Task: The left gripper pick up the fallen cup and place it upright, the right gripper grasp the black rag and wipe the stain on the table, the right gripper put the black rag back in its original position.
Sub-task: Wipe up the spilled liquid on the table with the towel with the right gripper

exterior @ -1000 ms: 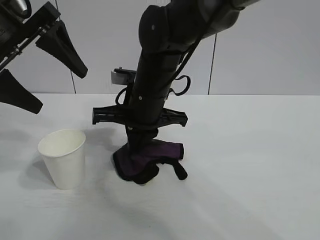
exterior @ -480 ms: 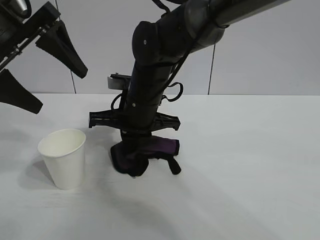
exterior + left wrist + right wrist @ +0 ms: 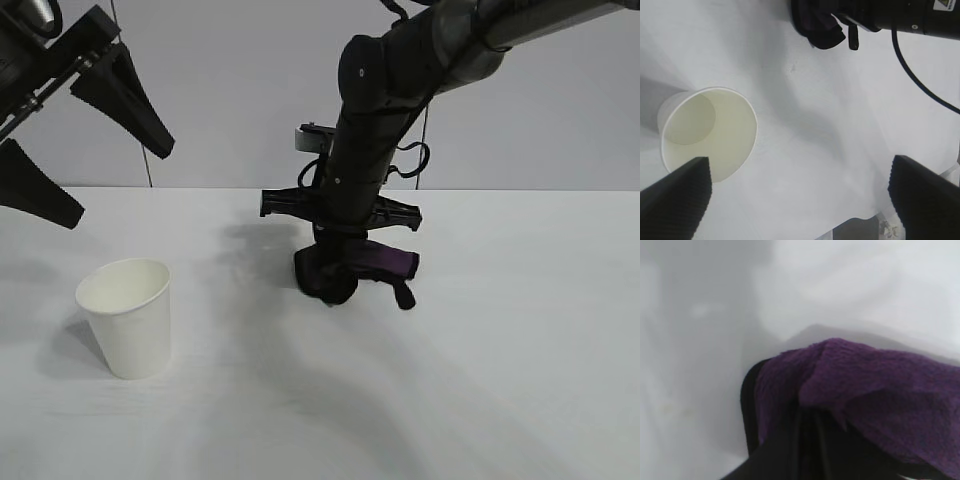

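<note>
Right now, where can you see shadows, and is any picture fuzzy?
Exterior view: soft grey shadows lie on the table beside the cup and under the right gripper with its rag. Left wrist view: the cup's shadow falls behind it. Right wrist view: the close-up rag looks soft and fuzzy.

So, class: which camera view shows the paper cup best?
The exterior view: the cup stands upright on the table, seen whole from rim to base. The left wrist view looks down into it, a finger covering part of the rim. The right wrist view shows only the rag.
</note>
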`<state>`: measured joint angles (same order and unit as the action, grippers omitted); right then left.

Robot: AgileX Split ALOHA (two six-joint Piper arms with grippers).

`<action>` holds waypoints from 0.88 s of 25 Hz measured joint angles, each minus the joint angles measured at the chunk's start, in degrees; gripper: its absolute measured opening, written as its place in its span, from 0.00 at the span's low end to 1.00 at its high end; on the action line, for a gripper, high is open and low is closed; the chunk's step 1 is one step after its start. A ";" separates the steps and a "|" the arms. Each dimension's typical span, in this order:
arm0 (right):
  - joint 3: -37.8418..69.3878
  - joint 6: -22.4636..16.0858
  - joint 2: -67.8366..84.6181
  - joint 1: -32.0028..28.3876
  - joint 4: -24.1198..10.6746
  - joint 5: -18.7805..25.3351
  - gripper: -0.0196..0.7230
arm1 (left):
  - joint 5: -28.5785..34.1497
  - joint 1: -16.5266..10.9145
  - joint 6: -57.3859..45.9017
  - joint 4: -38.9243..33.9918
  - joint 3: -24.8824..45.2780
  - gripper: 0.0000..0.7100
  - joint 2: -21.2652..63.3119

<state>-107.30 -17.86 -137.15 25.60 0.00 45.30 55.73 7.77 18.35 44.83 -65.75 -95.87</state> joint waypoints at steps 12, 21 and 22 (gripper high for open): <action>12.75 2.07 9.01 -0.36 -2.16 5.71 0.04 | 0.00 0.00 0.00 0.00 0.00 0.98 0.00; 26.09 0.24 23.37 -0.36 -0.82 3.90 0.50 | -0.05 0.00 0.00 0.00 0.00 0.98 0.00; 26.23 -0.05 24.74 -0.36 -0.78 3.81 0.64 | -0.11 0.00 0.00 0.00 0.00 0.98 0.00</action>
<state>-81.07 -17.91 -112.41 25.24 -0.78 49.11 55.62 7.77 18.35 44.83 -65.75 -95.87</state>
